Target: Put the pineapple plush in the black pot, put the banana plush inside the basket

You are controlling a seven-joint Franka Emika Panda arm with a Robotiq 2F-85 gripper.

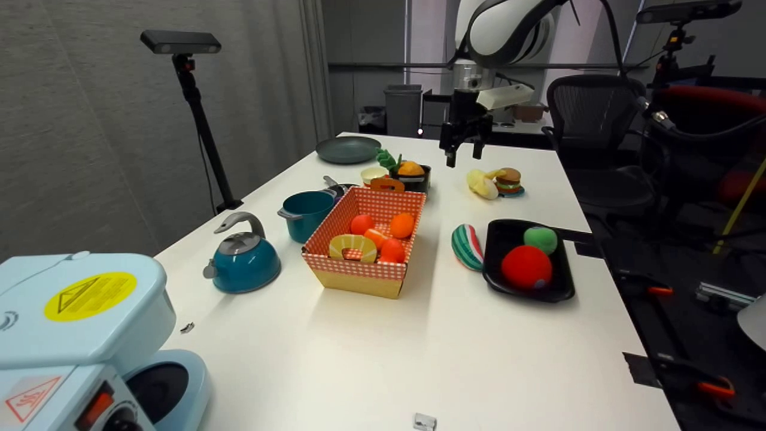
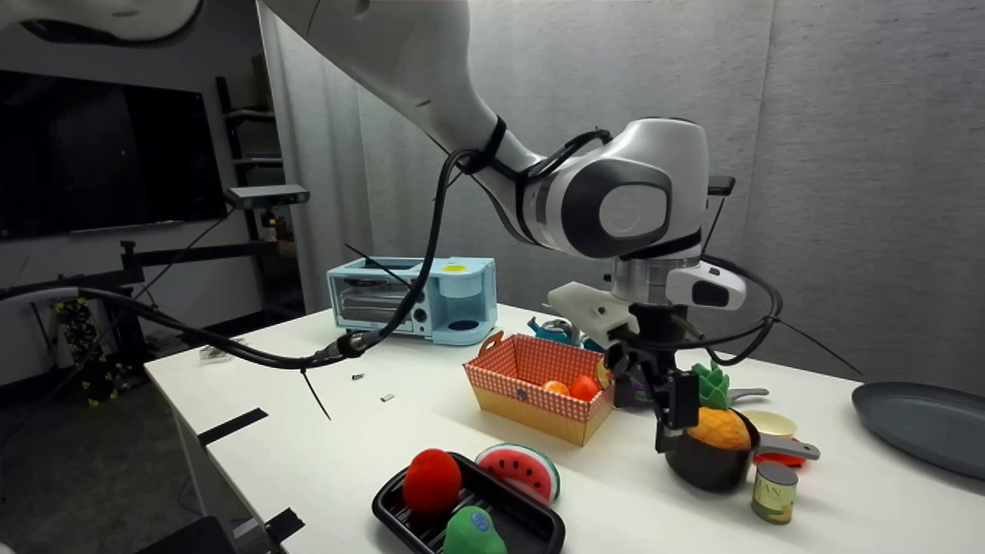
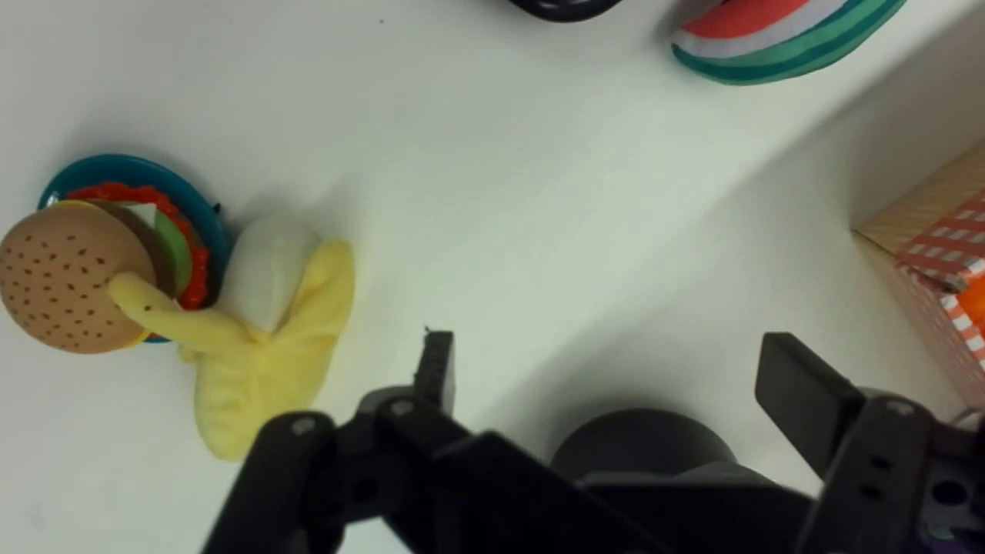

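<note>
The orange-yellow pineapple plush (image 1: pixel 410 168) (image 2: pixel 719 428) sits in the black pot (image 1: pixel 426 178) (image 2: pixel 706 466), its green leaves sticking up. The pot also shows in the wrist view (image 3: pixel 642 442), partly hidden behind my gripper, with the plush hidden there. My gripper (image 1: pixel 464 154) (image 2: pixel 674 427) (image 3: pixel 619 373) is open and empty, above the table beside the pot. The pale yellow banana plush (image 1: pixel 482 183) (image 3: pixel 262 369) lies on the table, touching the toy burger; it shows in exterior view 1. The checked basket (image 1: pixel 359 281) (image 2: pixel 531 400) (image 3: pixel 935 238) holds several red and orange toys.
The toy burger (image 1: pixel 508 179) (image 3: pixel 73 277) is on a small teal plate. A black tray (image 1: pixel 495 278) (image 2: pixel 539 531) holds red and green toys, beside a watermelon slice (image 1: pixel 467 246) (image 2: pixel 519 471). A teal pot (image 1: pixel 307 215), kettle (image 1: pixel 245 263), can (image 2: pixel 774 494) and dark plate (image 1: pixel 348 149) stand around.
</note>
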